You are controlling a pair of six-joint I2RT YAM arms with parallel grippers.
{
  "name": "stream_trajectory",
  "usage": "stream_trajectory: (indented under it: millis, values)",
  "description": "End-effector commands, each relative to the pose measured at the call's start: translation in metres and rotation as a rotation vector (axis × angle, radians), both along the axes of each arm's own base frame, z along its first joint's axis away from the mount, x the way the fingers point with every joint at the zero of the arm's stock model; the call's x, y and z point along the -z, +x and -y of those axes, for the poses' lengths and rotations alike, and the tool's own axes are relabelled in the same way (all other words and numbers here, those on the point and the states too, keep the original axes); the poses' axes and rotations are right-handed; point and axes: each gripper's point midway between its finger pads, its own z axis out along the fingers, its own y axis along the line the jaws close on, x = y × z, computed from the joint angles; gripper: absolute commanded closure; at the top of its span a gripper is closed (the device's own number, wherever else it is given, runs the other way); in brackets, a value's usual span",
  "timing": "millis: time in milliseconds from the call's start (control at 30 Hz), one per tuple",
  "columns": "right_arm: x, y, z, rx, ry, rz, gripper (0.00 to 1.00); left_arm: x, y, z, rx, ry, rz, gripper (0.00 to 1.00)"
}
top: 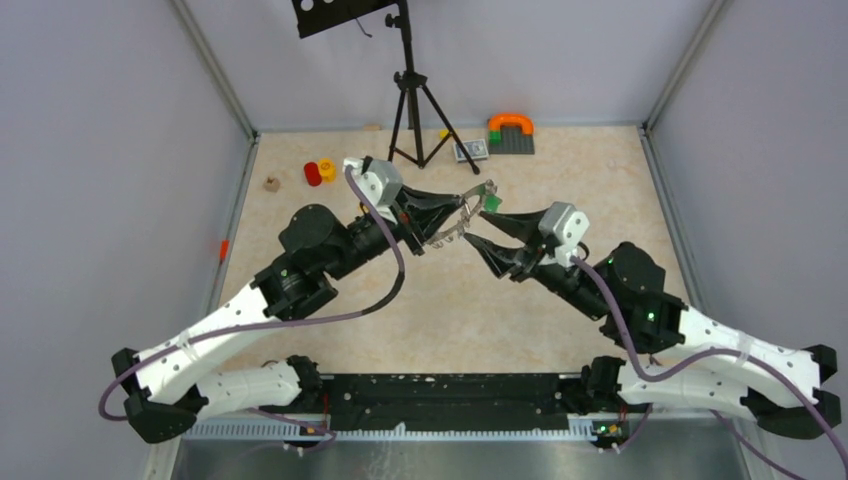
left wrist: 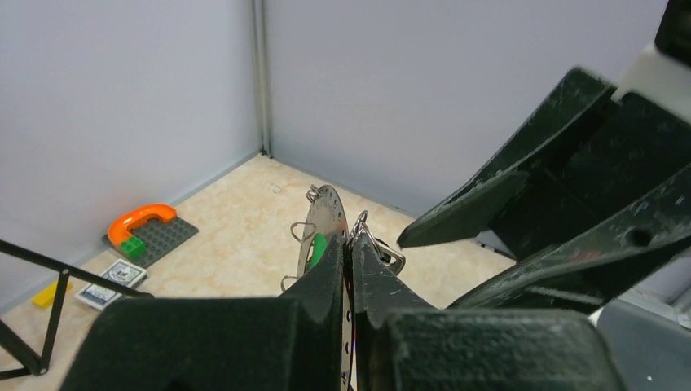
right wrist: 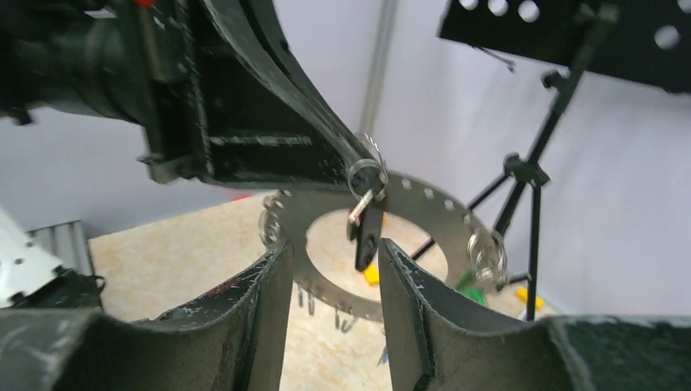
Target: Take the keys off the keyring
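Keyring (right wrist: pixel 440 213) clenched in left gripper (left wrist: pixel 348 248); right gripper (right wrist: pixel 332 248) parted, released, near black-headed key (right wrist: pixel 368 236).

From the right wrist, the lower arc of the keyring (right wrist: pixel 440 213) disappears behind the fingers (right wrist: pixel 411 309) of the right gripper (right wrist: pixel 334 247). The green-tagged key (right wrist: pixel 470 285) shows only as a sliver beside one finger. The black-headed key (right wrist: pixel 368 236) hanging in the gap is blurred. The left gripper (right wrist: pixel 358 163) is cut off by the top edge. From the left wrist, the keyring stands edge-on, its lower part buried between that gripper's fingers. From above, the keys (top: pixel 490 200) are too small to count.
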Motion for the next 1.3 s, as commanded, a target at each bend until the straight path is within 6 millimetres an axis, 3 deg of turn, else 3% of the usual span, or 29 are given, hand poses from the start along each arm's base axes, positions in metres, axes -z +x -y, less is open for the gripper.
stream_trajectory:
  millis: [0, 100, 233, 333, 967, 1267]
  values:
    - [-0.048, -0.048, 0.005, -0.230, -0.034, 0.126, 0.59, -0.026, -0.025, -0.005, 0.098, -0.045, 0.130, 1.00]
    - [-0.041, -0.068, 0.009, -0.329, -0.150, 0.149, 0.62, -0.021, -0.045, -0.001, 0.203, -0.019, 0.171, 1.00]
    - [-0.042, -0.074, 0.017, -0.344, -0.202, 0.151, 0.65, -0.014, -0.076, 0.004, 0.373, 0.012, 0.231, 1.00]
    - [-0.045, -0.078, 0.021, -0.361, -0.204, 0.147, 0.70, -0.011, -0.086, 0.004, 0.427, 0.020, 0.242, 1.00]
    - [-0.029, -0.077, 0.002, -0.396, -0.230, 0.088, 0.68, -0.008, -0.107, 0.006, 0.542, 0.032, 0.272, 1.00]
    - [-0.023, -0.077, -0.002, -0.407, -0.239, 0.072, 0.77, -0.008, -0.108, 0.006, 0.553, 0.034, 0.278, 1.00]
